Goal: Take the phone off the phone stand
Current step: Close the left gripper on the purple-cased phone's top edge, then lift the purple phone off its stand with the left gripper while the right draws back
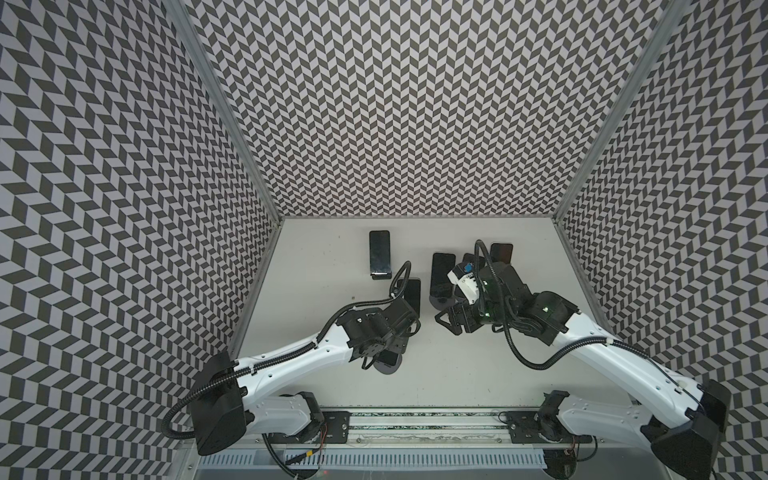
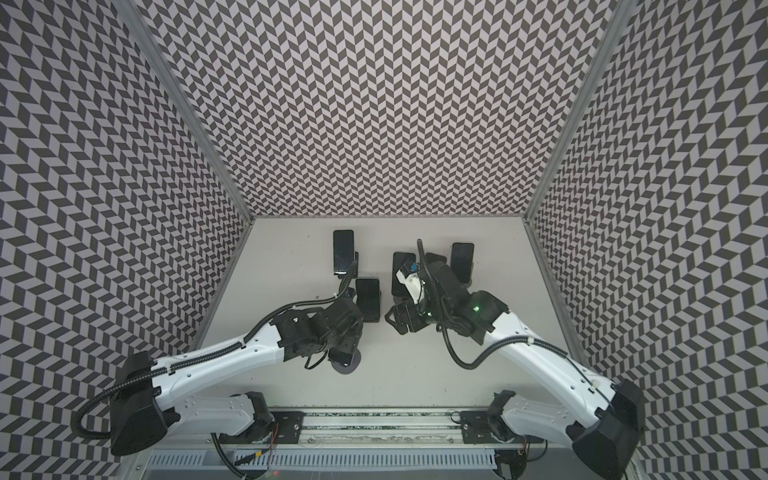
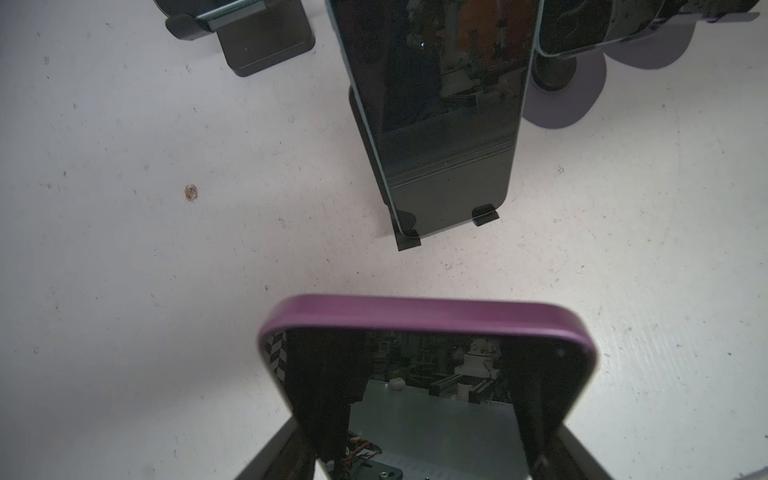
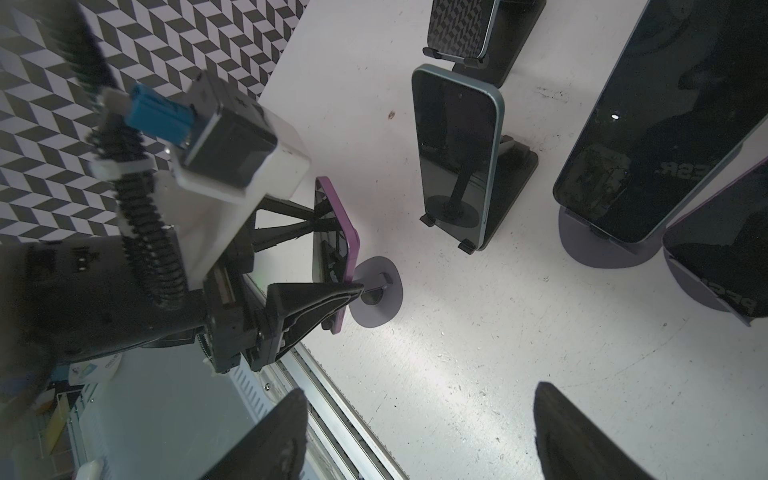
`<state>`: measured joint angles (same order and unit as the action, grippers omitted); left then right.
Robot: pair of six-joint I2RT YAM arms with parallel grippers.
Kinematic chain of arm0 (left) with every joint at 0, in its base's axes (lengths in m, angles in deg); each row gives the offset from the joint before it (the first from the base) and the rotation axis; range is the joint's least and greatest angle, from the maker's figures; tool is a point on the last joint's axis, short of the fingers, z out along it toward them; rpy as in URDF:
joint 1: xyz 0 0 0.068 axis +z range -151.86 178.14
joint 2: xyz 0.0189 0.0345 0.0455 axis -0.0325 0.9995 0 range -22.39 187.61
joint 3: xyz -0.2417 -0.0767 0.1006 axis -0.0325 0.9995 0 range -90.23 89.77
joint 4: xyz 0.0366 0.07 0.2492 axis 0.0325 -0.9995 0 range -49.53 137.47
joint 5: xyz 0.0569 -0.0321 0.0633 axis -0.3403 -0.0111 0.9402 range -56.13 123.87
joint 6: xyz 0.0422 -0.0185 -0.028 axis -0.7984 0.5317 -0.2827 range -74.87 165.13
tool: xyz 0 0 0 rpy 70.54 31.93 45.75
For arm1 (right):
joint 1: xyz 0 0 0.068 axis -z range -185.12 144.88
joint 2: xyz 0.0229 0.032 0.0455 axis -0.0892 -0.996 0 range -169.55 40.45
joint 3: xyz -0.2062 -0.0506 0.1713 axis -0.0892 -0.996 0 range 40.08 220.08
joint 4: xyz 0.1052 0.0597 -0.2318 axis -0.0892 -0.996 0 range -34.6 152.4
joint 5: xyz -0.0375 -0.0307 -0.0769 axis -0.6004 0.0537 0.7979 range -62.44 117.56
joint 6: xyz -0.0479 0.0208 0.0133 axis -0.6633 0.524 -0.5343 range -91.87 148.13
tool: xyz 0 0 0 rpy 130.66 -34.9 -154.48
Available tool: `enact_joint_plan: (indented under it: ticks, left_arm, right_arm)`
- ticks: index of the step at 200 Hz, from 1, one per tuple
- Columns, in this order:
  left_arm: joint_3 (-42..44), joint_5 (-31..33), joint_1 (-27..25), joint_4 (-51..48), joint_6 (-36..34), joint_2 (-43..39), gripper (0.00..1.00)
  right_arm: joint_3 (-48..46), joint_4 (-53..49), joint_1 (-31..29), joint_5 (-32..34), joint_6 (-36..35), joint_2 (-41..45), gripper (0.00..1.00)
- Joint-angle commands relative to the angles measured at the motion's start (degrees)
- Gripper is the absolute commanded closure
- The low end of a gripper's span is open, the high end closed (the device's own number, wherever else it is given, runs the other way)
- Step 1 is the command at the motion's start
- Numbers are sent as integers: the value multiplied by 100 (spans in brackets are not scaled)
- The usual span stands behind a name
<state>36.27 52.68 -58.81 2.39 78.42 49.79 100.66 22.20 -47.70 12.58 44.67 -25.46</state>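
Between the jaws of my left gripper [image 3: 428,365]: purple-cased black phone [image 3: 428,311], jaws part-closed and clamped on it. Grasp step. Next: lift clear of grey round-base stand [image 4: 376,318] beneath.

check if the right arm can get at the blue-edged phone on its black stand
Probably yes: the right gripper hangs open and empty, with only bare table between it and the blue-edged phone.

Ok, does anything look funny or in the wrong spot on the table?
Only small things. The purple phone stands clamped in the left gripper by its round stand, while the other phones lean on theirs. A little brown spot marks the table.
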Motion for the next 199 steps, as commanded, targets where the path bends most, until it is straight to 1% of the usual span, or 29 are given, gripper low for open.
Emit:
enact_joint_plan:
  ticks: [1, 95, 146, 174, 199]
  left_arm:
    - [-202, 158, 22, 35, 64, -125, 29]
    - [-623, 52, 18, -183, 195, -335, 31]
    - [-968, -34, 17, -591, 277, -475, 34]
    - [-1229, -140, 17, -877, 419, -529, 35]
    - [-1453, -410, 7, -1031, 616, -508, 37]
  right_arm:
    - [100, 241, -13, -23, -31, 46, 17]
    - [295, 276, -13, 189, 303, 211, 19]
    - [251, 224, -12, 329, 767, 487, 19]
    - [273, -59, -12, 500, 1044, 652, 19]
    - [348, -382, -13, 628, 1250, 789, 20]
